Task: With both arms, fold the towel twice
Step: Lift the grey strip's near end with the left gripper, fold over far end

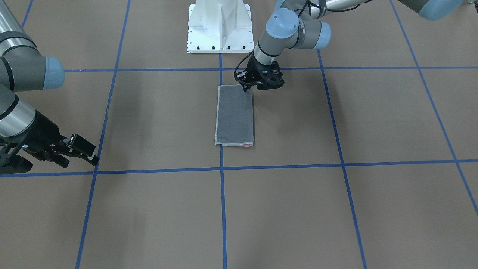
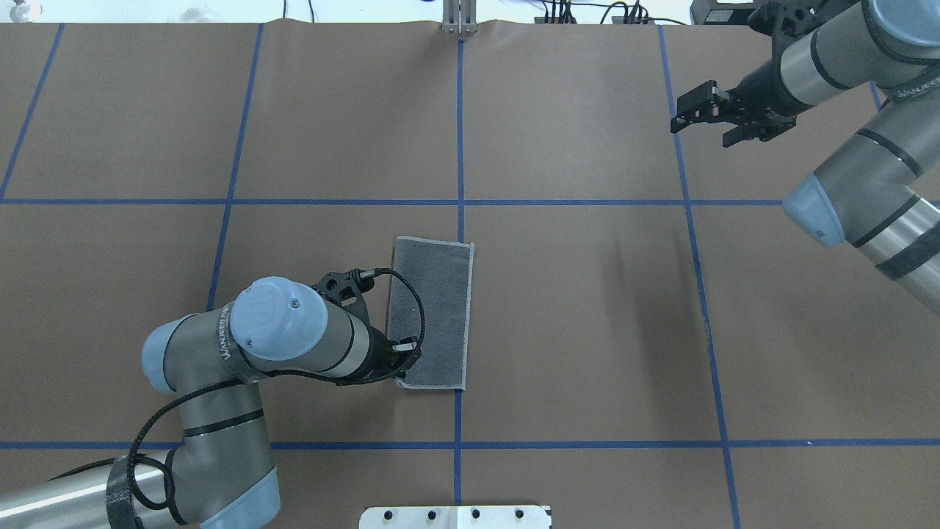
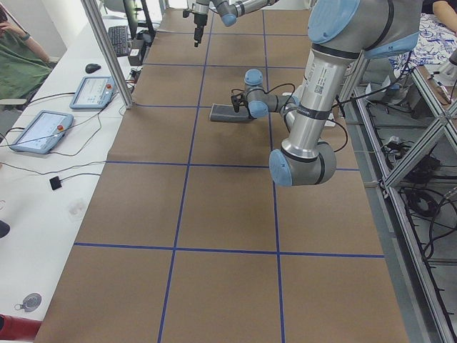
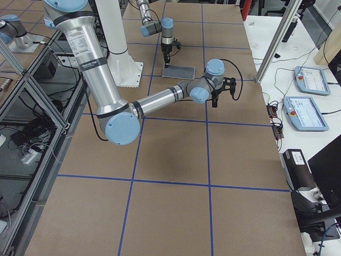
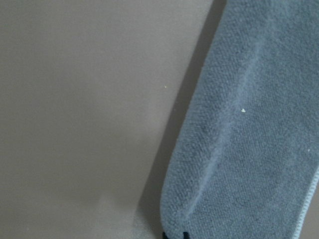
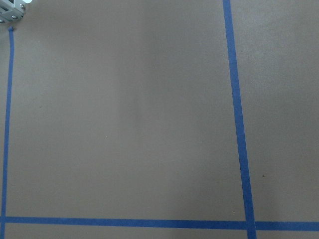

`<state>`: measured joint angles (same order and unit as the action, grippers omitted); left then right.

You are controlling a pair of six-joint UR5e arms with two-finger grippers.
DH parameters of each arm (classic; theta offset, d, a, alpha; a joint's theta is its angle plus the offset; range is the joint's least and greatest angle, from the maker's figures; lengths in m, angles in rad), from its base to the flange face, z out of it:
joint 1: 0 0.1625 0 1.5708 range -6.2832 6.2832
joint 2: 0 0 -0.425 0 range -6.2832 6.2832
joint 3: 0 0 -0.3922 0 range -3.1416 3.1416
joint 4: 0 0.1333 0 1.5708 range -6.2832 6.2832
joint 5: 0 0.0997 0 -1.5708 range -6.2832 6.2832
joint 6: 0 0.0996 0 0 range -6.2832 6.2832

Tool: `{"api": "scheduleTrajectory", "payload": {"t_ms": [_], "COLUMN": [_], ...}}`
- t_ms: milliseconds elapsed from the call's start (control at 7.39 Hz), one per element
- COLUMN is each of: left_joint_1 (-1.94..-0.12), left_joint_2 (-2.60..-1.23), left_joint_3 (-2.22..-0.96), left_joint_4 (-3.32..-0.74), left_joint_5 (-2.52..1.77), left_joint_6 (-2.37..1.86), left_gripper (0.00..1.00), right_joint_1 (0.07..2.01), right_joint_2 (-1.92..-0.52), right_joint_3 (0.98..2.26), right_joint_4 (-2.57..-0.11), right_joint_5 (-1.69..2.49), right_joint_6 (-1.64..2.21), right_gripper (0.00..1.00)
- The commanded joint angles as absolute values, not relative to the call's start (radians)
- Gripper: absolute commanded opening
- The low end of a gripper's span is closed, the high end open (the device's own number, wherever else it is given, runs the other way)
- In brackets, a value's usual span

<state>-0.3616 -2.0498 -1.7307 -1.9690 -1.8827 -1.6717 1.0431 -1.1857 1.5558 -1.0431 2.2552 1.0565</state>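
Towel corner in left tool; pink edge only in front-facing view.

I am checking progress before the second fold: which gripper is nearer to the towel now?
The left. The left gripper is right at the towel's corner on the robot's side, over its left edge; the right gripper is far off, beyond the towel's far end and to the robot's right.

The left arm and the right arm are silver-grey tubes with dark grey joints, light blue caps, white lettering and looped black cables, and the pedestal base is white with dark bolts.
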Motion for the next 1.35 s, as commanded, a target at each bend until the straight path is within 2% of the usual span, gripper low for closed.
{"api": "scheduleTrajectory", "payload": {"t_ms": [0,812,1218], "left_joint_1": [-0.359,-0.481,-0.551], "left_joint_2": [-2.100,-2.178,-2.201], "left_joint_3": [-1.733,-1.707,-1.628], "left_joint_4": [-1.896,-1.878,-1.919], "left_joint_5": [-1.890,-1.891,-1.891], "left_joint_6": [-1.672,-1.683,-1.686], "left_gripper": [0.00,0.00,0.00], "right_joint_1": [1.042,1.042,1.040], "right_joint_2": [-1.187,-1.192,-1.190], "right_joint_3": [1.557,1.557,1.555], "right_joint_4": [-1.042,-1.037,-1.035], "right_joint_5": [2.255,2.252,2.249], "right_joint_6": [1.057,1.063,1.062], "right_gripper": [1.00,1.00,1.00]}}
